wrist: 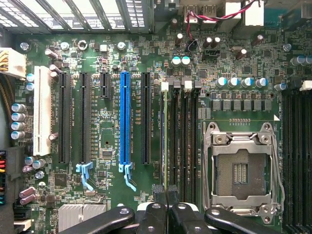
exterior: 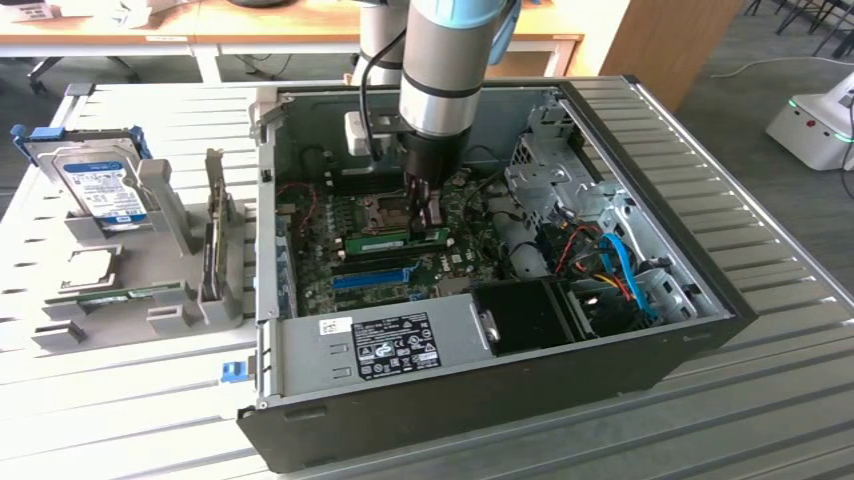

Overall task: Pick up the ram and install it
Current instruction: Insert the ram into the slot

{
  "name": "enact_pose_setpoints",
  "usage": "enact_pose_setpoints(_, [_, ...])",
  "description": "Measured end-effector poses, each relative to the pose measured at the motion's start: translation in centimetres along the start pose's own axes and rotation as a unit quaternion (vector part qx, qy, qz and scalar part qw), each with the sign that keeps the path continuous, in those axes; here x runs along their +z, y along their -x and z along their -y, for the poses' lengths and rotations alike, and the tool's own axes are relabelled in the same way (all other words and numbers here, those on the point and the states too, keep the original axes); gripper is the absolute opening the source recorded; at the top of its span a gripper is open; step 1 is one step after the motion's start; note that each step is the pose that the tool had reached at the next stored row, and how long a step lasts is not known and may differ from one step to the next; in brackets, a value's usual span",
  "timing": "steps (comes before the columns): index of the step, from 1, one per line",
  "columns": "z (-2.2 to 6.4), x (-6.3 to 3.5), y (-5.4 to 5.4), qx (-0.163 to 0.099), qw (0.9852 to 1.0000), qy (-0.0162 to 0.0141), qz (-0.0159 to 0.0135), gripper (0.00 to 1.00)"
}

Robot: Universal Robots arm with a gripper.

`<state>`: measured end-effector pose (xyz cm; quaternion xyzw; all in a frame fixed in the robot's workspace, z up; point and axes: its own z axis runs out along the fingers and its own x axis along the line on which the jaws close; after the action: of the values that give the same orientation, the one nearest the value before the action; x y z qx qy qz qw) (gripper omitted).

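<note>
On a slatted worktop (exterior: 781,400), a robot arm (exterior: 447,60) reaches into an open computer case (exterior: 534,385).
The motherboard (wrist: 112,122) lies beneath the jaws, and a hard drive (exterior: 104,187) stands well apart from them, outside the case. The green ram (exterior: 394,241) stands on edge in its slot, one end at the tips of the jaws, which are pressed together.

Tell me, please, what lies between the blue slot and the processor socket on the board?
In the wrist view, a black slot and then a row of black memory slots lie between the blue slot and the processor socket.
</note>
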<state>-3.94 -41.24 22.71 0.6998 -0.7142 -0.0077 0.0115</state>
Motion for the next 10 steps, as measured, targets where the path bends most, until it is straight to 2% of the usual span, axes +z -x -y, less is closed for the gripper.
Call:
enact_pose_setpoints(6, [0.00,0.01,0.00,0.000,1.0000,0.0000,0.0000,0.12])
enact_pose_setpoints(10, [0.01,-0.12,0.00,0.000,1.0000,0.0012,0.0001,0.12])
